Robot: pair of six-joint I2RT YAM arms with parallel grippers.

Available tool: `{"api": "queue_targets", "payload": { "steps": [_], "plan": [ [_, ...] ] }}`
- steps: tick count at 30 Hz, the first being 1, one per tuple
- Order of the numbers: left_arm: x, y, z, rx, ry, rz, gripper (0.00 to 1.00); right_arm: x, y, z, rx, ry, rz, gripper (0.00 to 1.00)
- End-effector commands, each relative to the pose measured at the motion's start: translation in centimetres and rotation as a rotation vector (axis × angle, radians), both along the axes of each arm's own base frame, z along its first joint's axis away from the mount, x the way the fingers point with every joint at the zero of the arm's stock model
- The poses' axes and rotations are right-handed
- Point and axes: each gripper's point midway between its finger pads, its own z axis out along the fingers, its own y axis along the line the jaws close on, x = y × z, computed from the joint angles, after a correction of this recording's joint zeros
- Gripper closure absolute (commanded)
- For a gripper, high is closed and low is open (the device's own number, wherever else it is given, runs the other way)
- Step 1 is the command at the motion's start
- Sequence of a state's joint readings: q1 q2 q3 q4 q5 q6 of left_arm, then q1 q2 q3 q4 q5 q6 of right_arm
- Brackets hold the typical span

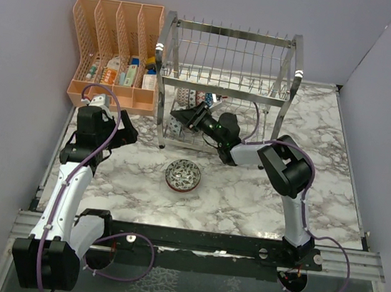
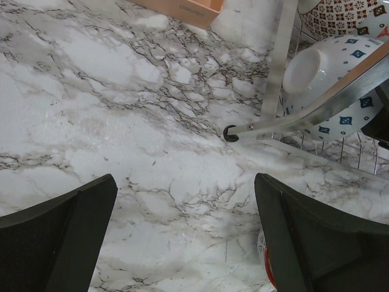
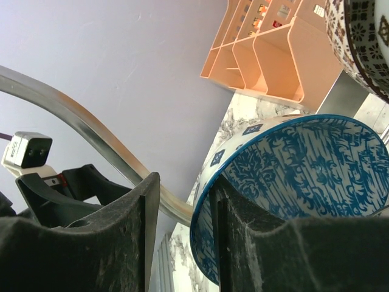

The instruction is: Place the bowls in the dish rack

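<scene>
The chrome dish rack (image 1: 229, 57) stands at the back centre. My right gripper (image 1: 184, 119) reaches into its lower tier. In the right wrist view it (image 3: 182, 182) is open astride the rim of a blue-patterned bowl (image 3: 304, 164). One finger is inside the bowl, and the other stands off its outer wall. That bowl (image 2: 328, 79) lies on its side in the rack, beside a reddish-patterned bowl (image 2: 340, 15). Another reddish bowl (image 1: 183, 175) sits upright on the table in front of the rack. My left gripper (image 1: 128, 136) (image 2: 185, 179) is open and empty over bare marble, left of the rack's foot (image 2: 231, 134).
An orange mesh organiser (image 1: 114, 49) holding small packets stands at the back left, close to the rack. Grey walls close in the left, right and back. The marble table (image 1: 246, 196) runs out to the right and front of the rack.
</scene>
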State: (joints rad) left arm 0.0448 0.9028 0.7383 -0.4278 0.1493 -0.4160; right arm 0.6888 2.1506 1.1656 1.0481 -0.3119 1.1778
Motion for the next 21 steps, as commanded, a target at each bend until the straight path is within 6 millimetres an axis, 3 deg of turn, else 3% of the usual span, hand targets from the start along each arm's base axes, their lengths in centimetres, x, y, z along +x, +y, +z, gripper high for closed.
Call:
{"api": "queue_targets", "payload": {
  "steps": [1, 10, 21],
  "plan": [
    [0.3, 0.0, 0.7, -0.003, -0.027, -0.004, 0.01, -0.8, 0.4, 3.6, 0.02, -0.095, 0.054, 0.61],
    [0.3, 0.0, 0.9, -0.002, -0.034, -0.004, 0.01, -1.2, -0.1, 1.7, -0.024, -0.047, 0.057, 0.58],
    [0.2, 0.0, 0.9, -0.002, -0.033, -0.005, 0.01, 0.3, -0.6, 0.0, -0.078, -0.032, 0.033, 0.54]
  ]
}}
